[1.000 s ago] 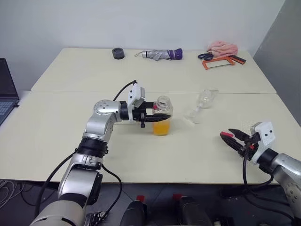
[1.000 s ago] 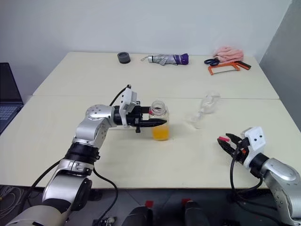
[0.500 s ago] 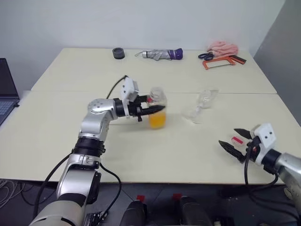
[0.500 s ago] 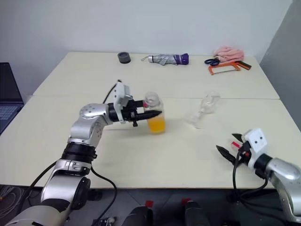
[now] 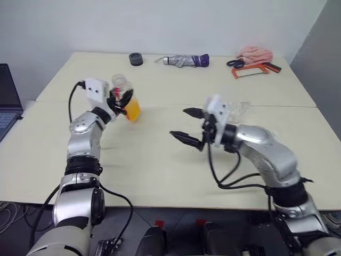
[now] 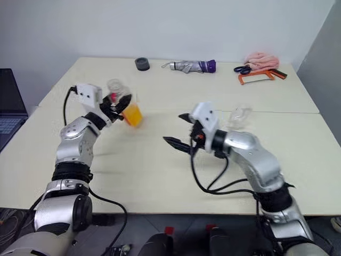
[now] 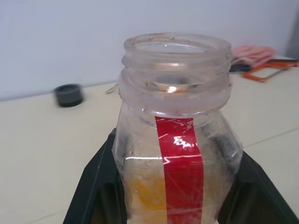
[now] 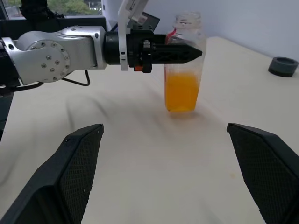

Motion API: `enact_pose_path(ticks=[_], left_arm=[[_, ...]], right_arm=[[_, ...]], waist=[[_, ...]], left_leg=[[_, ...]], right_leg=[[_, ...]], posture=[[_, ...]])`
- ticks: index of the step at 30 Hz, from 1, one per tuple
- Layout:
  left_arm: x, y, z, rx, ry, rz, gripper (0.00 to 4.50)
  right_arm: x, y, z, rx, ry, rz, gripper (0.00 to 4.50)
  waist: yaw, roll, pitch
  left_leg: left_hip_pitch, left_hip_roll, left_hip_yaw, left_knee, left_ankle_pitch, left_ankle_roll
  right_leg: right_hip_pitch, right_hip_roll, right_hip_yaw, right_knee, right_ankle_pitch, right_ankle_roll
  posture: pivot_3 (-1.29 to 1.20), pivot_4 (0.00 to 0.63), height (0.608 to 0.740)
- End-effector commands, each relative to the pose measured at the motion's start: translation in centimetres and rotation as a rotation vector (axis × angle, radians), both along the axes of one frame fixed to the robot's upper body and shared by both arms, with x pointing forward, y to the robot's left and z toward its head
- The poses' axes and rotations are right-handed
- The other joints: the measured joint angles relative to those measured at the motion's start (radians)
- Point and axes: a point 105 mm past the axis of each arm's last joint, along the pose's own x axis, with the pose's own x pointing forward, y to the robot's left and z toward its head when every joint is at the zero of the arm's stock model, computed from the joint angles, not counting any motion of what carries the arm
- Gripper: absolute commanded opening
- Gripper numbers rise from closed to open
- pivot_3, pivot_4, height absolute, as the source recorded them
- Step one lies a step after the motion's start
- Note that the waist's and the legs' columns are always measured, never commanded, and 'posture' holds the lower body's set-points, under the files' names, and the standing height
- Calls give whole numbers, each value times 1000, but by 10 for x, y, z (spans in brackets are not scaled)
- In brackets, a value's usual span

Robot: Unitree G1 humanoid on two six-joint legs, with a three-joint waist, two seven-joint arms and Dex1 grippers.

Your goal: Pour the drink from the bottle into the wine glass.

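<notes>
The bottle [image 5: 128, 102] is clear with a red strip and no cap on its open mouth [image 7: 176, 46]. It is tilted at the left of the table, and the orange drink [image 5: 132, 110] fills its lower part. My left gripper [image 5: 123, 99] is shut on it, black fingers [image 7: 96, 186] on either side. In the right wrist view the bottle [image 8: 183, 70] is held up beyond that gripper's wide-apart fingers [image 8: 70, 177]. My right gripper [image 5: 186, 124] hangs open and empty over the table's middle. The wine glass [image 5: 241, 108] is partly hidden behind the right wrist.
A laptop [image 5: 8, 101] sits at the far left edge. Along the back lie a black roll [image 5: 135, 58], a folded umbrella [image 5: 184, 61], scissors [image 5: 233, 63], an orange-framed saw [image 5: 250, 69] and a pink cloth [image 5: 254, 53]. A seam [image 5: 170, 105] joins two tabletops.
The left arm swung the bottle from the table's middle to the left and tilted it. The right gripper opened, letting go of a small red piece, then swung left and up to the middle.
</notes>
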Motion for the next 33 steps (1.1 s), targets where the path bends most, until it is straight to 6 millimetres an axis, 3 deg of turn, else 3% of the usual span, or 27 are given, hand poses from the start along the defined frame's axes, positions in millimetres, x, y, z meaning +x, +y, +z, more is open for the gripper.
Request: enact_pose_path(ticks=[1,11,19,33], left_arm=[[2,13,26,-4,-94,85,1797],[7,34,-1,-42,-14,210,1797],[6,30,-13,3,5,192,4419],[-6,29,-55,51,56,242,4468]], right_arm=[[3,9,7,-15,-56,8,4500],[3,24,14,-17,-90,48,4500],[2,22,12,-19,-81,43,4500],[-14,11,-3,-38,-27,69,4500]], waist=[[7,-1,0],[2,-1,-1],[1,-1,-1],[1,-1,-1]], left_leg=[[0,0,0,0,0,0],[0,-1,1,0,0,0],[0,-1,1,0,-2,3],[0,0,1,-1,-2,4]], right_leg=[[0,-1,0,0,0,0],[-1,0,-1,0,0,0],[-1,1,-1,1,0,0],[-1,0,0,1,0,0]], posture=[[0,150,740],[0,150,740],[0,150,740],[0,150,740]])
